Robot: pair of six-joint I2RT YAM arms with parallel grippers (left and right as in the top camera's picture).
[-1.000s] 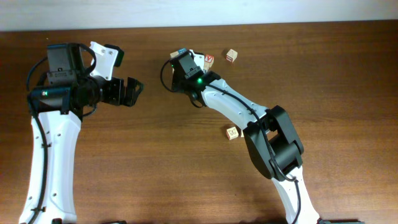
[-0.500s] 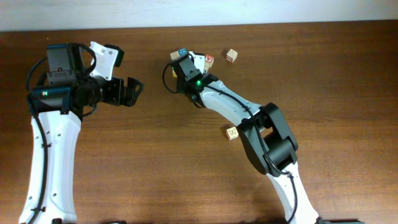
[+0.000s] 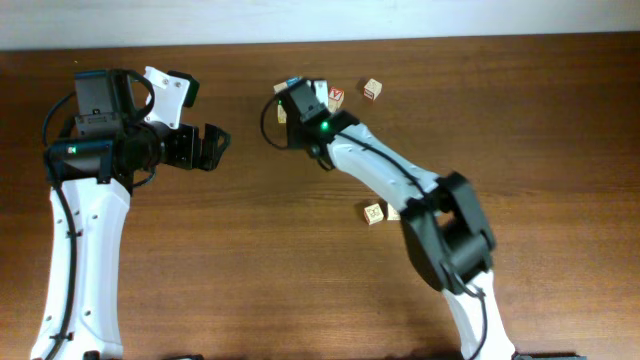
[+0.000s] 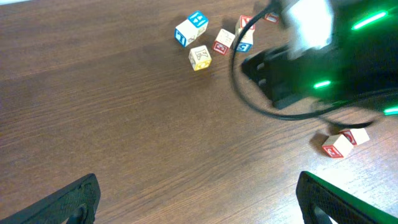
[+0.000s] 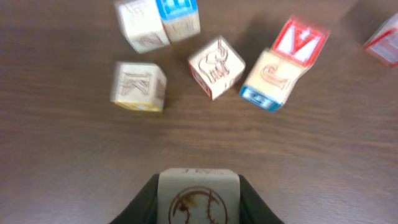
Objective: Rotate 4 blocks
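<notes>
In the right wrist view my right gripper [image 5: 198, 200] is shut on a pale block [image 5: 198, 194] with a brown ball drawing; both dark fingers press its sides. Beyond it lie a "K" block [image 5: 138, 86], an elephant-picture block [image 5: 216, 66] and a cream block with a blue side [image 5: 270, 79] touching the red "V" cube [image 5: 301, 39]. Overhead, the right gripper [image 3: 300, 100] sits at the cluster near the table's far edge. My left gripper [image 3: 215, 148] hangs open well to the left, with only bare wood between its fingertips [image 4: 74, 199].
A blue-topped cube [image 5: 177, 15] and a cream cube [image 5: 142, 25] sit side by side at the far left of the cluster. Separate blocks lie at the back [image 3: 372, 89] and by the right arm's elbow [image 3: 374, 213]. The right arm stretches diagonally across the table.
The right gripper's jaws have closed onto the ball-picture block. The right arm's elbow has shifted a little to the right. The left arm has not moved.
</notes>
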